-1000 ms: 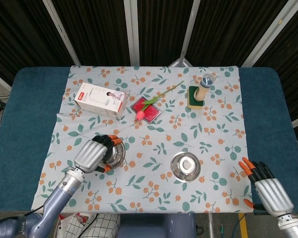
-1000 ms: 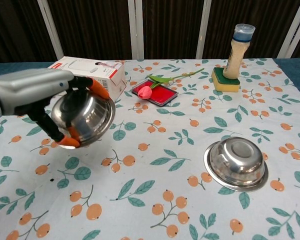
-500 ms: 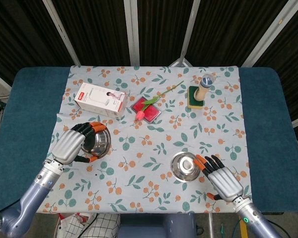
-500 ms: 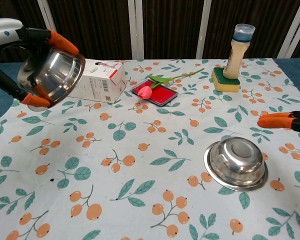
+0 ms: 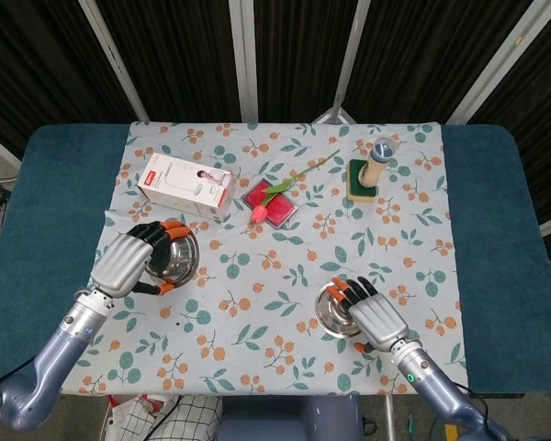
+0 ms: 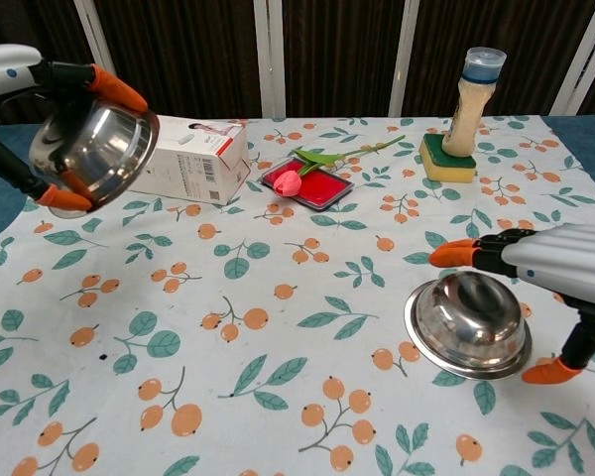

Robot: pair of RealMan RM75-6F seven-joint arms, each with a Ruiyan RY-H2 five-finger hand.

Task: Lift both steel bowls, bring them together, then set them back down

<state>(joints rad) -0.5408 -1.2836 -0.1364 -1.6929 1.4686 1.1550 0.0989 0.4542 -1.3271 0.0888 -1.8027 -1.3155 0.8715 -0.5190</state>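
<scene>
1. Two hands, two different states. Your left hand [image 6: 40, 109] grips one steel bowl [image 6: 94, 149] clear of the table, near the left edge, fingers wrapped over the rim with the thumb opposite. The bowl is tilted, its base facing the chest camera; that tilt probably follows from the sideways grasp.

2. Your right hand [image 6: 560, 268] hovers spread over the second steel bowl [image 6: 466, 322], which sits upside down on the tablecloth [image 6: 307, 397] toward the front right corner. Fingers [image 6: 454, 252] are apart above the dome and the thumb reaches down past the rim on the right. No closure shows; it holds nothing, and whether any fingertip touches the metal I cannot tell.

3. Judgement: the inverted bowl gives you only the rim to pinch, hence the wide span.

4. Further out: white box [image 6: 183, 159] just behind the lifted bowl, red tray [image 6: 317, 184] with tulip [image 6: 290, 180] mid-table, bottle [image 6: 471, 94] standing on a sponge [image 6: 446, 159] at the back right.
</scene>
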